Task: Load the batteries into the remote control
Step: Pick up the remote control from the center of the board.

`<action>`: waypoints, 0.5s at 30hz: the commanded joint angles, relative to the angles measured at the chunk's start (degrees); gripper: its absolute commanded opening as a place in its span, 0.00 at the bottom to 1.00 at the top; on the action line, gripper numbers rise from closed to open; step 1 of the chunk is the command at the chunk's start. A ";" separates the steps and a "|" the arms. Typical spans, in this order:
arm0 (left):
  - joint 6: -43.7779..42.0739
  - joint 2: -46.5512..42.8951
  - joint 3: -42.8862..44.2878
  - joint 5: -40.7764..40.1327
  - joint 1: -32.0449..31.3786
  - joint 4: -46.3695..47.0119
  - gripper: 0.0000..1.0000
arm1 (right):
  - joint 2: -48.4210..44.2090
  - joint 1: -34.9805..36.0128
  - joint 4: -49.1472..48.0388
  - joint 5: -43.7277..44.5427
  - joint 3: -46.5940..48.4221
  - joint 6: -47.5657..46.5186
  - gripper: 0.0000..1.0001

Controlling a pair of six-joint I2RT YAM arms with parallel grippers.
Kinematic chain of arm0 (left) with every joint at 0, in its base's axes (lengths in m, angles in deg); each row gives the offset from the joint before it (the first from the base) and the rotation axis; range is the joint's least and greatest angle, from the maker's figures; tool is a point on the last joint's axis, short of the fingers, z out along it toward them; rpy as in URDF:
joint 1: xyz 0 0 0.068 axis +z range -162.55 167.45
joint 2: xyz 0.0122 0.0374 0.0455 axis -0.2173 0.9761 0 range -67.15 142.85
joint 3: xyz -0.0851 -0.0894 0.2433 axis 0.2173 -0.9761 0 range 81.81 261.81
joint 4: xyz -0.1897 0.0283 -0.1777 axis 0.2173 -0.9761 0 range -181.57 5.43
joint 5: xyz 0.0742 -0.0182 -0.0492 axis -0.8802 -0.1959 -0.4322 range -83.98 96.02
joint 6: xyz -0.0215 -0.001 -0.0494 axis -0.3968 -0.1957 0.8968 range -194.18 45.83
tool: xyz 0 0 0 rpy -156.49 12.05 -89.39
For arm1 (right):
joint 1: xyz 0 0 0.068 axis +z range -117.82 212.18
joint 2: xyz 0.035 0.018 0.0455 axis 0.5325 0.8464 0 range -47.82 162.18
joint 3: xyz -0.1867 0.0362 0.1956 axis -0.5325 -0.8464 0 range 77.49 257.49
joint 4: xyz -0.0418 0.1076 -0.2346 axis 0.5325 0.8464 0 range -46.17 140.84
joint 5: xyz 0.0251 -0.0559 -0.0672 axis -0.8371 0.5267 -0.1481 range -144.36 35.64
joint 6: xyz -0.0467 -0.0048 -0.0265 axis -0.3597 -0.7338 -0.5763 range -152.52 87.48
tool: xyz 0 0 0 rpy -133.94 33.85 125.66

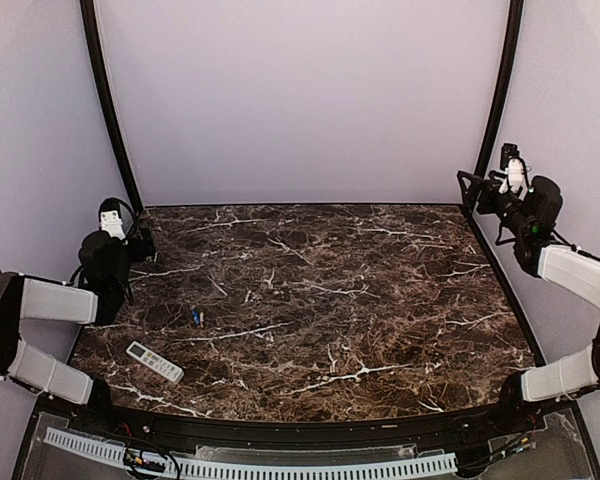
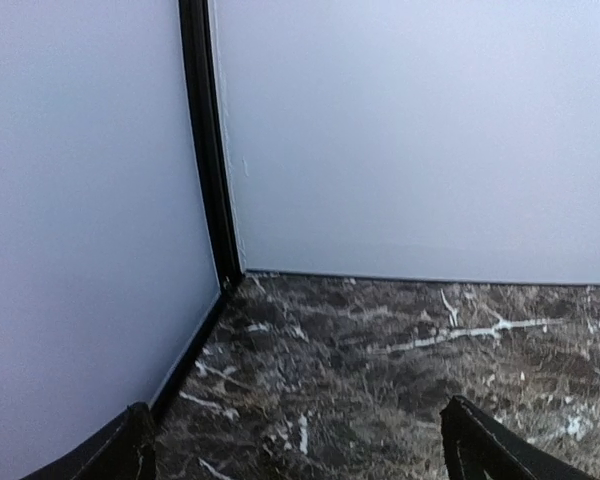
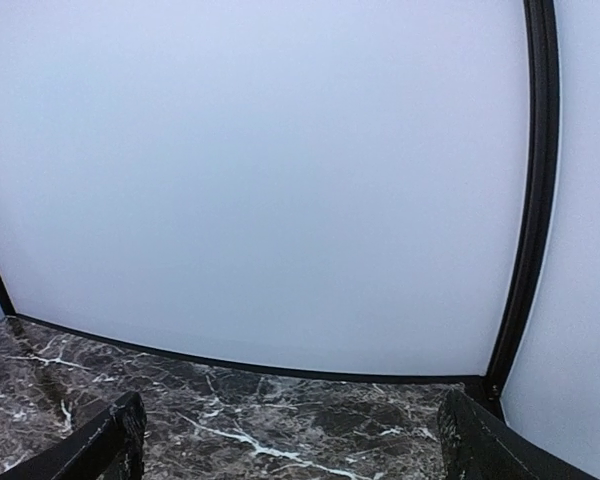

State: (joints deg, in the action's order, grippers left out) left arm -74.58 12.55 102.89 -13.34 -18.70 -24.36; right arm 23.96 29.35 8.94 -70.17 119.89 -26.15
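Observation:
The white remote control (image 1: 155, 362) lies slantwise on the dark marble table near the front left, buttons up. The small blue and tan batteries (image 1: 196, 317) lie close together just beyond it. My left gripper (image 1: 138, 243) hovers at the far left corner, well behind the batteries, jaws wide with nothing between them; the left wrist view shows only bare marble between its fingertips (image 2: 298, 450). My right gripper (image 1: 472, 190) is raised at the far right corner, open and empty; its wrist view shows bare marble between the fingertips (image 3: 292, 440).
White walls enclose the table (image 1: 360, 300) on three sides, with black curved posts (image 1: 110, 110) at the two back corners. A white slotted cable duct (image 1: 280, 466) runs along the near edge between the arm bases.

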 commanded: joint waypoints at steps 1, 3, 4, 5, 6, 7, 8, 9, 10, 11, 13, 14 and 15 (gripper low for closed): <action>1.53 -10.80 8.75 -11.26 0.06 -14.61 0.99 | -1.43 1.21 8.56 -4.74 4.15 4.93 0.99; 17.23 -13.37 14.46 -15.34 -0.11 -33.09 0.97 | -1.91 2.36 12.62 -2.87 6.73 6.46 0.99; 23.54 -14.01 18.00 -15.84 -0.36 -47.03 0.94 | -1.98 3.43 14.68 -2.01 7.87 7.23 0.99; 36.42 -15.14 19.42 -15.43 -0.75 -53.44 0.91 | -2.00 5.21 16.56 -1.05 8.95 7.97 0.99; 42.54 -15.52 21.61 -14.48 -2.56 -65.35 0.90 | -1.98 6.61 18.53 -0.16 9.96 8.59 0.99; 53.32 -16.15 22.79 -14.35 -4.22 -70.34 0.89 | -1.81 8.07 20.88 0.84 11.10 8.69 0.99; 57.76 -16.28 23.22 -15.04 -8.09 -78.78 0.88 | -1.53 9.76 23.10 1.93 12.32 8.82 0.99; 67.06 -16.19 24.10 -15.82 -10.50 -82.72 0.88 | -1.10 11.40 25.41 3.00 13.86 8.81 0.99; 71.70 -15.22 24.58 -16.64 -14.82 -90.44 0.88 | -0.68 13.25 27.69 4.12 14.99 8.83 0.99; 79.77 -14.28 25.73 -16.44 -16.51 -98.02 0.87 | -0.17 15.03 29.84 5.24 16.08 8.78 0.99; 88.94 -10.70 27.13 -13.29 -19.47 -106.60 0.88 | 1.07 18.24 33.50 6.55 17.85 8.43 0.99; 92.54 -7.74 27.37 -10.47 -20.31 -108.63 0.89 | 1.61 19.50 34.55 6.73 18.54 8.40 0.99; 94.33 -6.24 27.55 -9.27 -20.48 -112.72 0.90 | 2.21 20.75 36.57 6.76 19.04 8.44 0.99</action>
State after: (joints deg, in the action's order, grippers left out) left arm -7.06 0.26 128.96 -26.08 -37.32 -105.45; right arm 24.03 45.98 35.63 -66.50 136.02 -18.44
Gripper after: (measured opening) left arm 0.885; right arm 0.986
